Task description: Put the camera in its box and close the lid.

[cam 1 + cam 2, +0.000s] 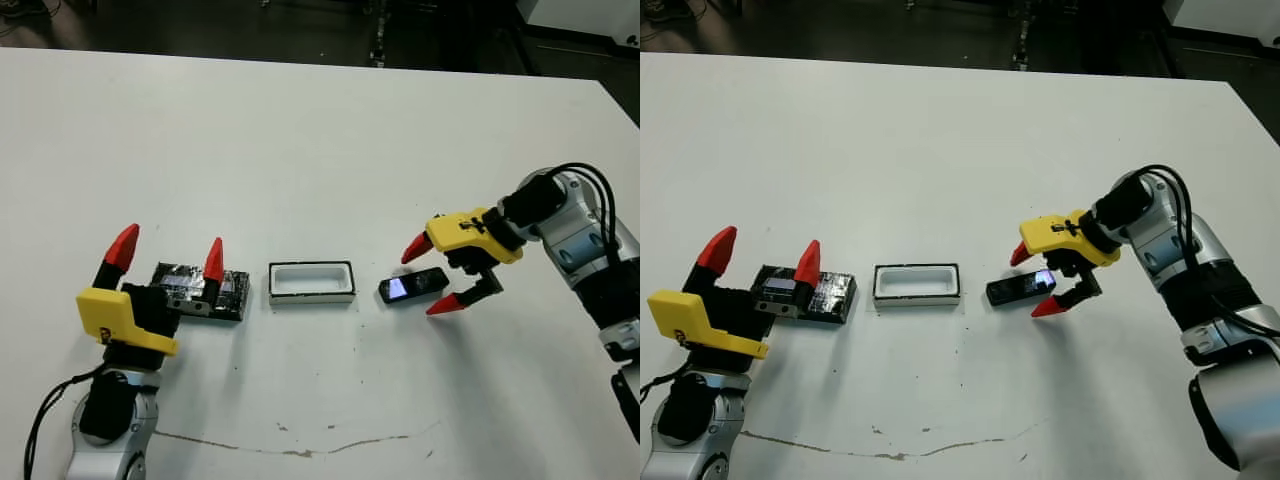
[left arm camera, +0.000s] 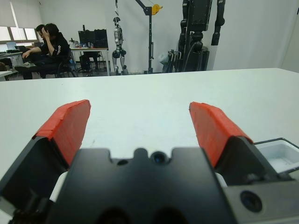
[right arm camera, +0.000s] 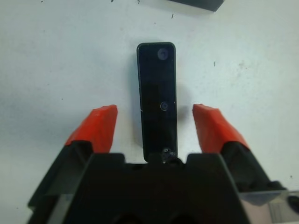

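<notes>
The camera (image 1: 412, 286), a slim black bar with a bluish glint, lies flat on the white table just right of the box (image 1: 311, 282). The box is an open white tray with a thin black rim. My right gripper (image 1: 430, 276) is open and straddles the camera's right end. In the right wrist view the camera (image 3: 157, 98) lies between the red fingers (image 3: 98, 126) with a gap on each side. The lid (image 1: 200, 290), a crinkly black slab, lies left of the box. My left gripper (image 1: 168, 253) stands open at the lid's near left side, holding nothing.
A thin dark scuff line (image 1: 300, 448) runs along the table near the front. The table's far edge (image 1: 300, 62) meets a dark floor. Beyond the table, the left wrist view shows seated people (image 2: 46, 46) and robot stands (image 2: 198, 32).
</notes>
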Motion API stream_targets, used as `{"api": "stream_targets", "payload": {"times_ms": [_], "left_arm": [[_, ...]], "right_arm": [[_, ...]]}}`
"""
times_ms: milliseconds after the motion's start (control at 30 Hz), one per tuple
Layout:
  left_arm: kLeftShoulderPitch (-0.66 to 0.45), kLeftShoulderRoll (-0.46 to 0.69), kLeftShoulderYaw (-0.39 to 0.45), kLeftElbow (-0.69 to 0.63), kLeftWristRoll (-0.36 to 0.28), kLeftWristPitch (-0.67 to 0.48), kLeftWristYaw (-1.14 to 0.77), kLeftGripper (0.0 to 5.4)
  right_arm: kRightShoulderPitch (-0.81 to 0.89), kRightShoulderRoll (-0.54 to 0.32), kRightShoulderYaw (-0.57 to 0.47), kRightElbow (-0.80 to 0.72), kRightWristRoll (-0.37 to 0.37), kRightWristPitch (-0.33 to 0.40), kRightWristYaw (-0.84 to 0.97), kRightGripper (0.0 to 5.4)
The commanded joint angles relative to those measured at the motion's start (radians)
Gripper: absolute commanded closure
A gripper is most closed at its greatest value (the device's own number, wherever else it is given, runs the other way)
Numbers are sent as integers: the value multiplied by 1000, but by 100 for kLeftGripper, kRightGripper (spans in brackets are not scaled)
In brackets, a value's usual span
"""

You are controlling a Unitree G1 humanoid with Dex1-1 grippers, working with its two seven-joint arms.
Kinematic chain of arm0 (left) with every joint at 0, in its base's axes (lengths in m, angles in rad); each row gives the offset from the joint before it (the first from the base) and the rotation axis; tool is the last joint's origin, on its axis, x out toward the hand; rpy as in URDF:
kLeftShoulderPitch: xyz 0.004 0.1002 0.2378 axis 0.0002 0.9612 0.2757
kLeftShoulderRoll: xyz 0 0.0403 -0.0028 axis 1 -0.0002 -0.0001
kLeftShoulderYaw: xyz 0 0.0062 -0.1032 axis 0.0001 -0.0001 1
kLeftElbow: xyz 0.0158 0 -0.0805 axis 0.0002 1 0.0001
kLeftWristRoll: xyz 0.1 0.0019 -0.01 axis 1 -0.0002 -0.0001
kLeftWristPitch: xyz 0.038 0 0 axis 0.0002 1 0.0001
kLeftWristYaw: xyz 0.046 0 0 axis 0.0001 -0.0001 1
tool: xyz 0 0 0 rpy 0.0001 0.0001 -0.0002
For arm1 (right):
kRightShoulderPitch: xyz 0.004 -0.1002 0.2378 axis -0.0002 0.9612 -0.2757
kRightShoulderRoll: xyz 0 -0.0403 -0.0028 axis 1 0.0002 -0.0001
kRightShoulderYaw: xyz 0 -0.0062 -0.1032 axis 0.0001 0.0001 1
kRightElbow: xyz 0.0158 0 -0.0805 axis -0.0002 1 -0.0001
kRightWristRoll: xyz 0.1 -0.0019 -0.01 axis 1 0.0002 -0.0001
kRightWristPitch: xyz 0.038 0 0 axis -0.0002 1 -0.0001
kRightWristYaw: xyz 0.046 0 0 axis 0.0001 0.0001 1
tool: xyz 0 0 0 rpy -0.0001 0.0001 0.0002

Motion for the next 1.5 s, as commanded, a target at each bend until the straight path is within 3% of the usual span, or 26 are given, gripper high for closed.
{"api": "stream_targets", "payload": {"times_ms": [33, 400, 767, 1033, 1133, 1200, 1333, 1500], "left_arm": [[11, 10, 0, -5, 3, 4, -6, 0], [12, 5, -2, -7, 3, 8, 0, 0], [9, 4, -1, -3, 8, 0, 2, 0], [11, 2, -1, -5, 3, 1, 2, 0], [13, 3, -2, -8, 6, 4, 3, 0], [14, 3, -3, -8, 7, 4, 3, 0], [20, 2, -6, -18, 3, 15, 3, 0], [23, 3, -7, -20, 5, 9, 5, 0]], "right_arm": [[18, 3, -13, 12, 8, 7, -9, 197], [41, 6, -32, 5, 25, 45, -37, 369], [33, -9, -37, -16, 21, 43, -35, 374], [40, -22, -118, -61, 79, 199, -63, 374], [14, -40, -129, -95, 76, 312, -62, 374], [-3, -45, -141, -107, 87, 337, -54, 374], [-29, -32, -172, -108, 131, 382, -49, 374], [-19, 6, -242, -186, 235, 502, -101, 374]]}}
